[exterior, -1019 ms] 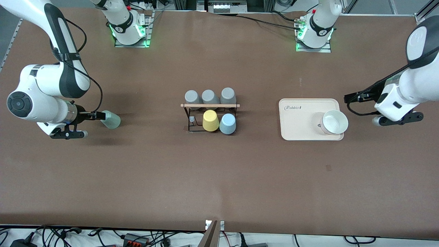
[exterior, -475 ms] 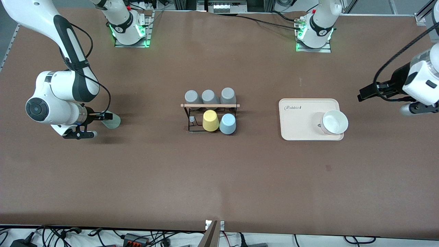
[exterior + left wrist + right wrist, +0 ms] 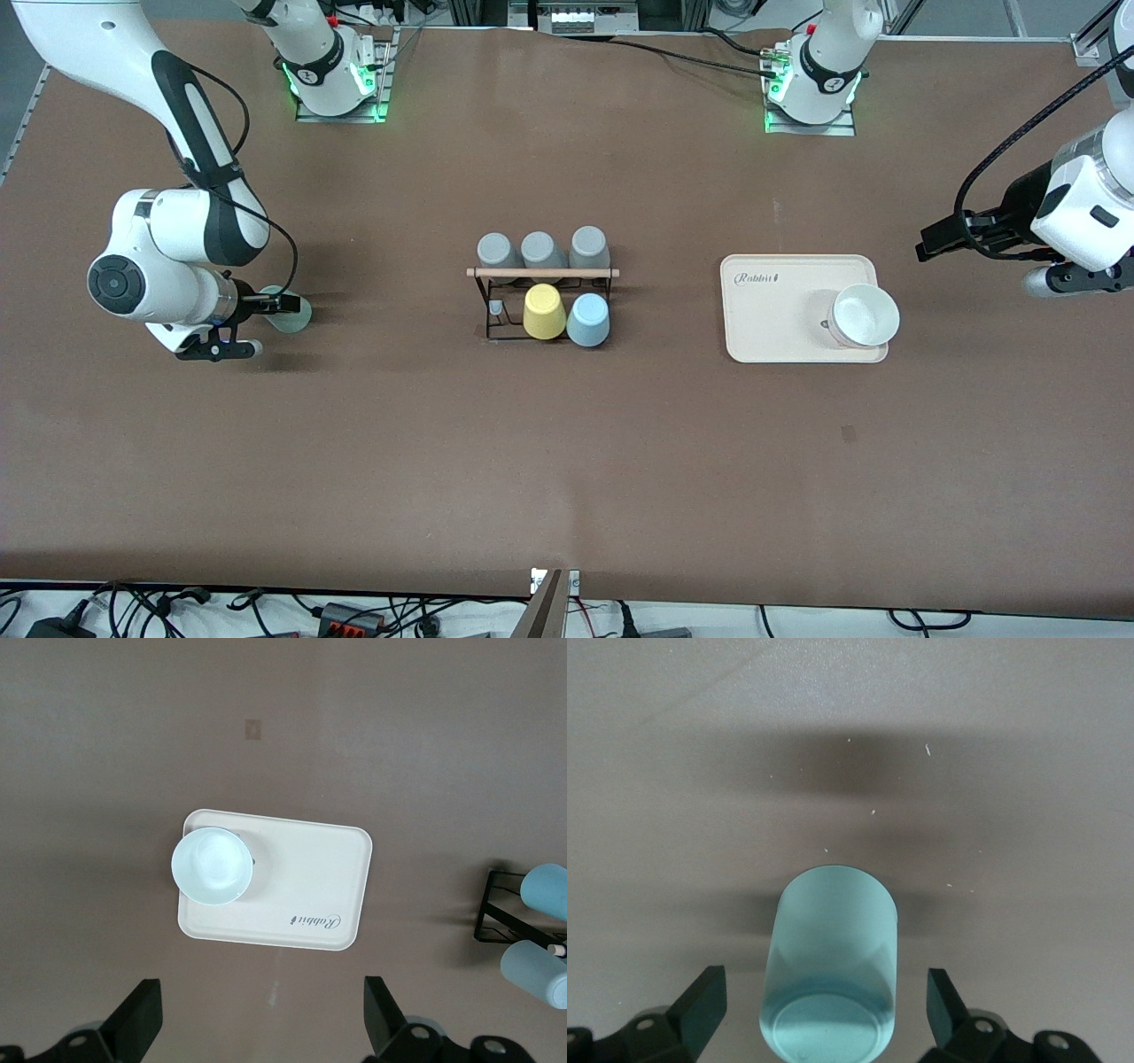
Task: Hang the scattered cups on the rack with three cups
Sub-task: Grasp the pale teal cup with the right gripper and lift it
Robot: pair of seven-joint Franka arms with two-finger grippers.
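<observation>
I see a cream tray toward the left arm's end of the table, with a white bowl standing on it at the end nearest that arm. Three grey cups sit in a row mid-table, with a yellow cup just nearer the camera.

Brown table, cables along its near edge, even light

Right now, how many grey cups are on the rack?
3: the grey cups sit in a row on the rack, just farther from the front camera than its wooden rod, above the yellow and blue cups.
</observation>
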